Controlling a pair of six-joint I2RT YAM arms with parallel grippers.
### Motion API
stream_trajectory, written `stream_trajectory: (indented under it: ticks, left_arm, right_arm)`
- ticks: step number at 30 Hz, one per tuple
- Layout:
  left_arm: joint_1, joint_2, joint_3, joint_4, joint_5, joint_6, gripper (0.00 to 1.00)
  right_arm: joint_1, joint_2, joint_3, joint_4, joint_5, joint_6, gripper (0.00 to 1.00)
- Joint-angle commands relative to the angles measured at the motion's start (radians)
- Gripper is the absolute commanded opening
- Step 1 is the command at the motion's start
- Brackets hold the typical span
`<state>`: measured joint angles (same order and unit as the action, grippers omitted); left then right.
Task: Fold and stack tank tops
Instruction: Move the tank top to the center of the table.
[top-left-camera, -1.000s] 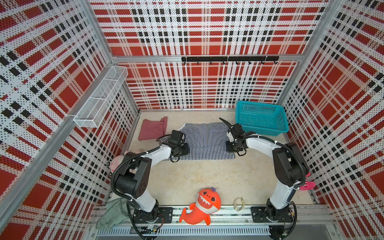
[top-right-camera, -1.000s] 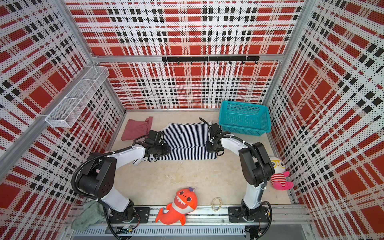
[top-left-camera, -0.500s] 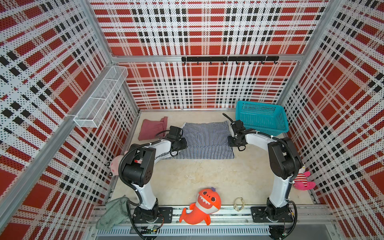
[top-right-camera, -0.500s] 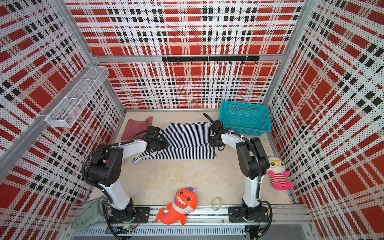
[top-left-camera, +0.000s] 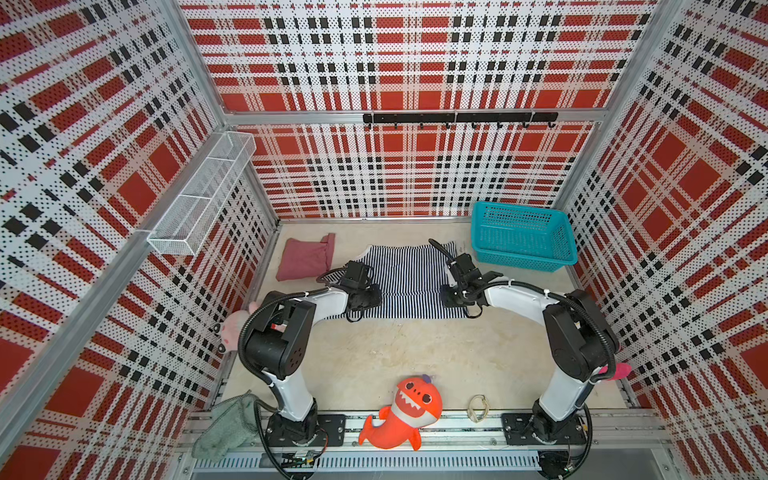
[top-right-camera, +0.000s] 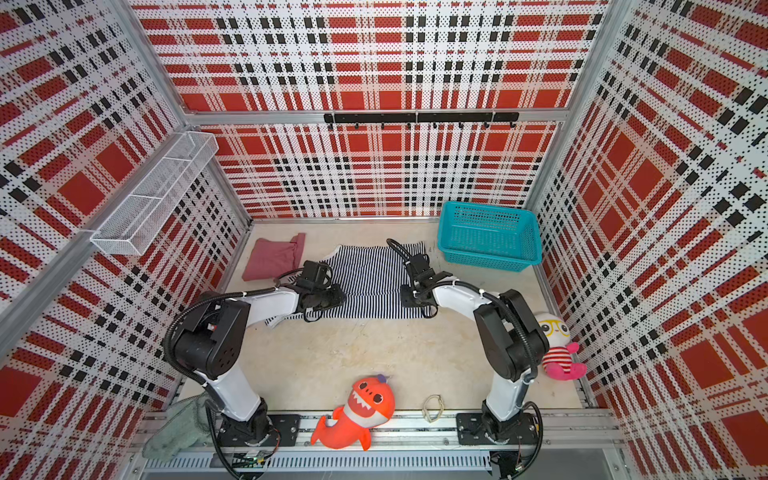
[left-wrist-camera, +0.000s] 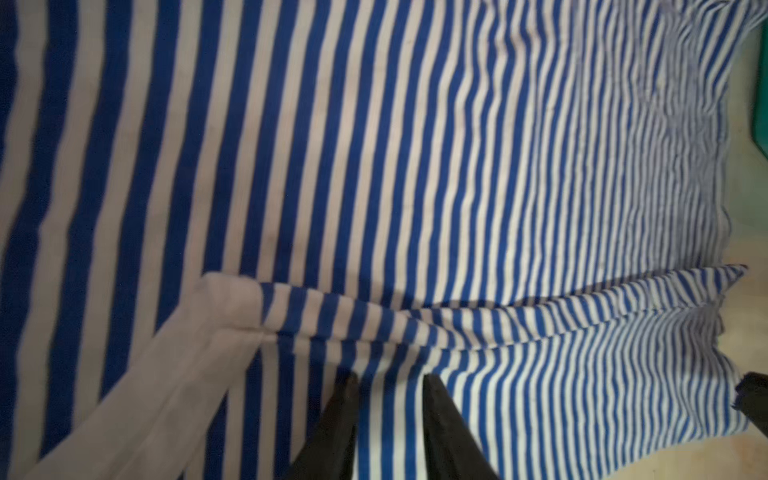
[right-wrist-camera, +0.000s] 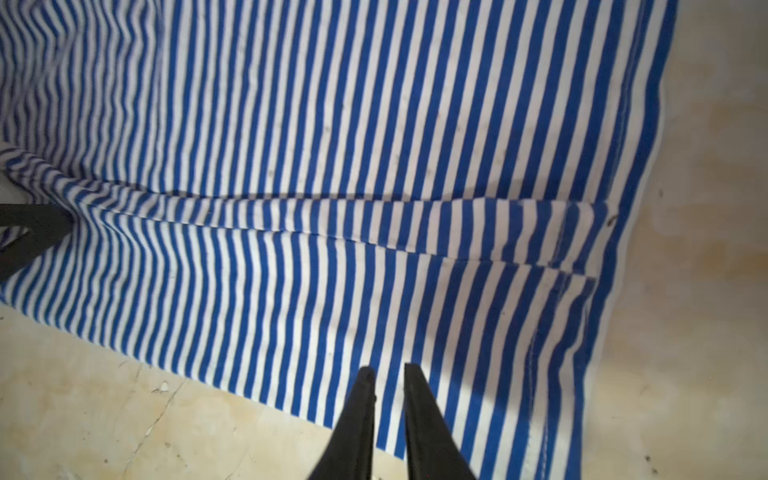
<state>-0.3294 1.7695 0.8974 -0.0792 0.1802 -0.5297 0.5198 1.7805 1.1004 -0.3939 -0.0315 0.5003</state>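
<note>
Striped tank top (top-left-camera: 409, 278) lies spread on the surface (top-left-camera: 395, 353) toward 12 o'clock from centre, stripes running 12 to 6. Both wrist views show a raised crease crossing it from its 9 o'clock side to its 3 o'clock side. A pale band of trim (left-wrist-camera: 166, 374) shows in the left wrist view. Rose tank top (top-left-camera: 303, 259) lies folded into a compact piece just beside the striped one, at its 10 o'clock, with one strap end pointing to 1 o'clock; the two tops lie side by side, not stacked. Left hand (top-left-camera: 368, 293) is low over the 9 o'clock edge of the striped top. Its fingers (left-wrist-camera: 336, 424) stand apart with flat striped cloth showing in the gap, nothing clamped. Right hand (top-left-camera: 451, 297) is low over the 3 o'clock edge. Its fingers (right-wrist-camera: 357, 415) are close together with a narrow gap, and cloth shows through it unpinched. Whether either hand's tips touch the cloth cannot be told. Teal basket (top-left-camera: 523, 235) stands at 2 o'clock, near the striped top's corner and apart from it. Orange shark plush (top-left-camera: 409, 409) lies at 6 o'clock on the front rail, and grey-green towel (top-left-camera: 226, 428) at 7 o'clock. A doll in a red-striped shirt (top-right-camera: 557, 349) sits at 4 o'clock beside the right arm.
</note>
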Motion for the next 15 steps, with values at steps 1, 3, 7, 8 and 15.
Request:
stream_trajectory:
  ticks: [1,3,7,8,15]
  left_arm:
    - [0.026,0.017,-0.047,0.027,-0.001,-0.010,0.30]
    - [0.027,0.009,-0.068,0.015,-0.018,-0.001,0.30]
    - [0.030,-0.007,-0.125,0.010,-0.012,-0.002,0.30]
    - [0.030,-0.014,-0.143,0.009,-0.007,-0.005,0.30]
    - [-0.006,-0.124,-0.277,-0.071,-0.046,-0.027,0.31]
  right_arm:
    - [-0.014,0.025,-0.046,0.003,0.060,0.046,0.16]
    - [-0.028,0.023,-0.086,0.002,0.080,0.046,0.15]
    - [-0.048,0.003,-0.167,0.010,0.090,0.082,0.13]
    - [-0.049,-0.006,-0.184,0.004,0.097,0.085,0.13]
    - [-0.050,-0.126,-0.324,-0.086,0.116,0.123,0.13]
